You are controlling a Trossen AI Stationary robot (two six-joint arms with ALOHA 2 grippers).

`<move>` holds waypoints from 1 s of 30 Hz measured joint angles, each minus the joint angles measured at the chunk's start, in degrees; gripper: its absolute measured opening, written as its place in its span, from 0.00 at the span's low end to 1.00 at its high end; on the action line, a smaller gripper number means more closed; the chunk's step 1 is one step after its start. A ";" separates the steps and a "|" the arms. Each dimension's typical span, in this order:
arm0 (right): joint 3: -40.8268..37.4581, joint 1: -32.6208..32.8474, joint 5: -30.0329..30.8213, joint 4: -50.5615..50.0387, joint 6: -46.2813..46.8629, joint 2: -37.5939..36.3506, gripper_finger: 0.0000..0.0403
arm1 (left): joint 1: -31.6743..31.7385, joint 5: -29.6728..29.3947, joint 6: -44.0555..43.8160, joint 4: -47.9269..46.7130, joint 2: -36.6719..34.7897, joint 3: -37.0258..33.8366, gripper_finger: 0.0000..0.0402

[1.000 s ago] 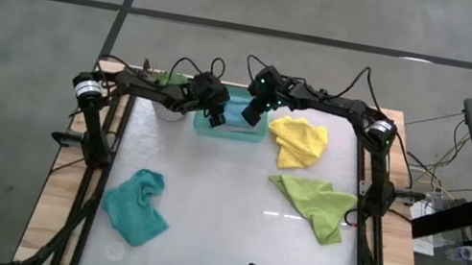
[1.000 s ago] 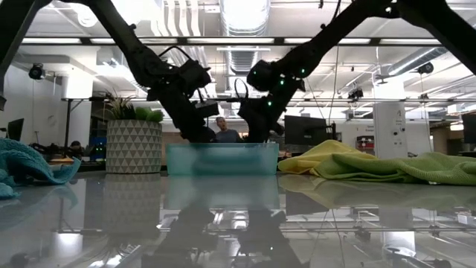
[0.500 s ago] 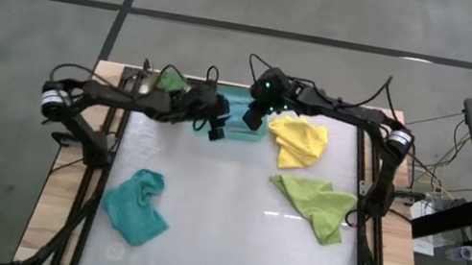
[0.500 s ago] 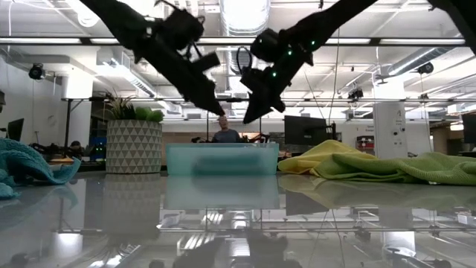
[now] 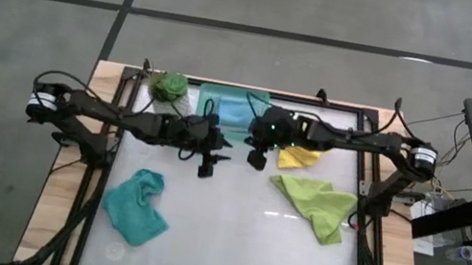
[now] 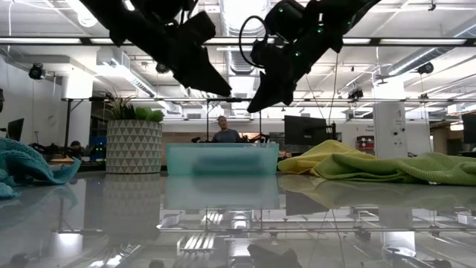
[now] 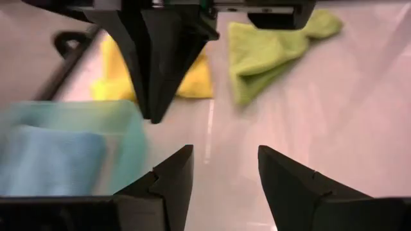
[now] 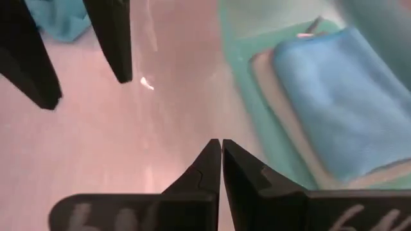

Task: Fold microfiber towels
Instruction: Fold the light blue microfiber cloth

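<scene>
Starting at the left of the overhead shot: the teal towel is lying crumpled on the near-left part of the table, well away from both arms. It's showing up at the far left edge in the low view too.

Next over, the potted plant is sitting at the back edge, just beside the teal tray. The tray is holding a folded blue towel lying flat on top of a light grey towel, which is peeking out around its edge.

The left gripper is hanging above the bare tabletop just in front of the tray, fingers spread apart and gripping nothing; the left wrist camera is showing plain table between them.

Right beside it, the right gripper is hovering off the tray's front right corner, its fingers pressed together and also carrying nothing. In the low view both grippers are sitting up above the tray, clear of the table.

Moving on, the yellow towel is lying partly under the right arm, just right of the tray. The lime green towel is sprawling unfolded a little nearer, towards the right edge, close to the yellow one.
</scene>
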 joint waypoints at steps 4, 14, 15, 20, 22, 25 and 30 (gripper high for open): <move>-3.16 2.98 0.02 6.61 0.14 -0.40 0.02 | -4.12 0.00 -7.70 -0.23 0.02 0.00 0.40; -3.18 9.23 0.02 9.99 0.24 -0.29 0.02 | -19.01 -1.76 -26.92 -9.43 0.02 2.17 0.40; -2.93 9.80 0.02 10.00 0.23 -0.31 0.02 | -20.37 -2.20 -29.20 -11.65 0.02 2.70 0.40; -1.58 12.37 0.02 9.37 -0.21 -0.29 0.02 | -27.17 -2.76 -43.55 -26.39 0.04 5.05 0.40; -0.89 13.08 0.02 8.96 -0.41 -0.29 0.02 | -29.65 -1.82 -49.56 -33.46 0.04 5.88 0.40; 0.03 13.76 0.02 7.24 -0.71 -0.29 0.02 | -32.24 0.83 -59.34 -43.94 0.04 6.50 0.40; -0.19 15.37 0.14 5.73 2.20 -0.29 0.02 | -35.32 7.14 -71.97 -56.42 0.04 5.98 0.40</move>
